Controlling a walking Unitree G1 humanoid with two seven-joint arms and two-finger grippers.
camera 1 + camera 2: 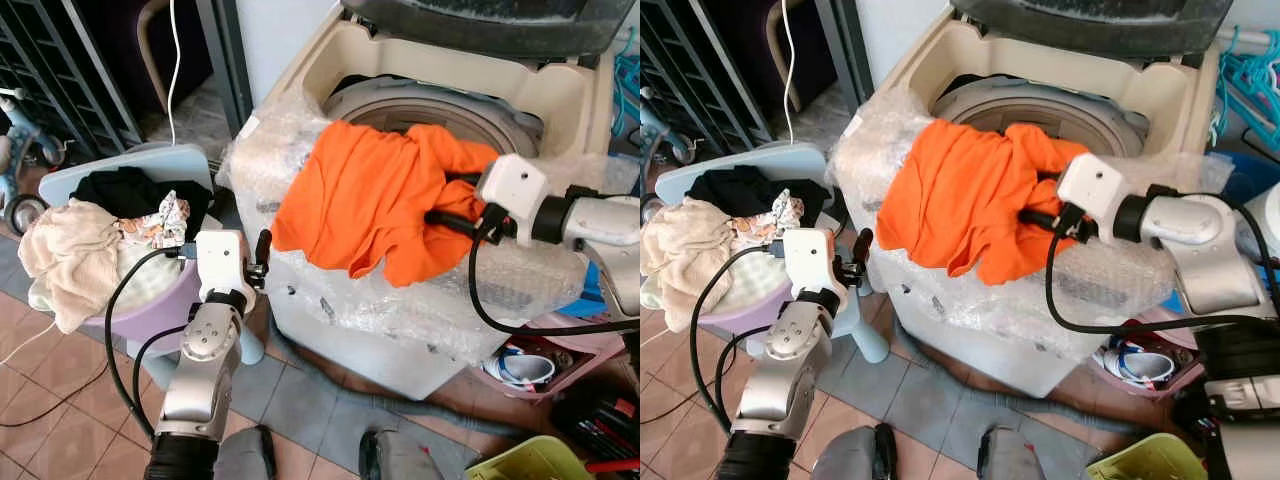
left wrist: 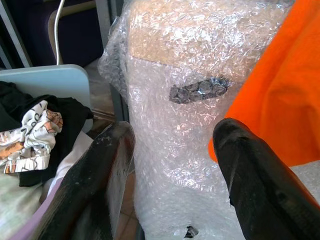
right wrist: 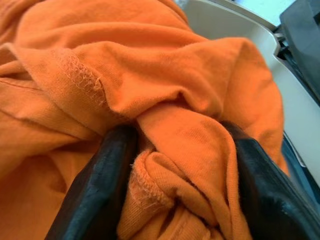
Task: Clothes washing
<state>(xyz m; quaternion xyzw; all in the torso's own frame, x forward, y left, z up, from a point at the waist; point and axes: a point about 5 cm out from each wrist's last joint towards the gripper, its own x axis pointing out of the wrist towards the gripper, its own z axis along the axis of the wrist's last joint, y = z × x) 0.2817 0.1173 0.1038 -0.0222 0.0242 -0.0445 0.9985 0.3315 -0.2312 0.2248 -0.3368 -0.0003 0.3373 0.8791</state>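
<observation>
Orange shirt point(image 1: 365, 195) bunched between the right gripper point(image 3: 175, 175) fingers, which stand open around a fold; it drapes over the bubble-wrapped washing machine point(image 1: 420, 290) rim. Left gripper point(image 2: 172, 175) hovers open beside the laundry basket point(image 1: 150, 310).

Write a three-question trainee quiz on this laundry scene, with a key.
1. True or false: the orange shirt lies wholly inside the washing machine drum.
2. Which claw has cloth between its fingers?
A. left claw
B. right claw
C. both
3. Fill in: the black and cream clothes are piled in a ______ beside the machine.

Key
1. False: it is draped over the machine's bubble-wrapped front edge.
2. B: the right claw stands open around a bunched fold of the shirt; the left claw is open, facing the bubble wrap.
3. basket
</observation>
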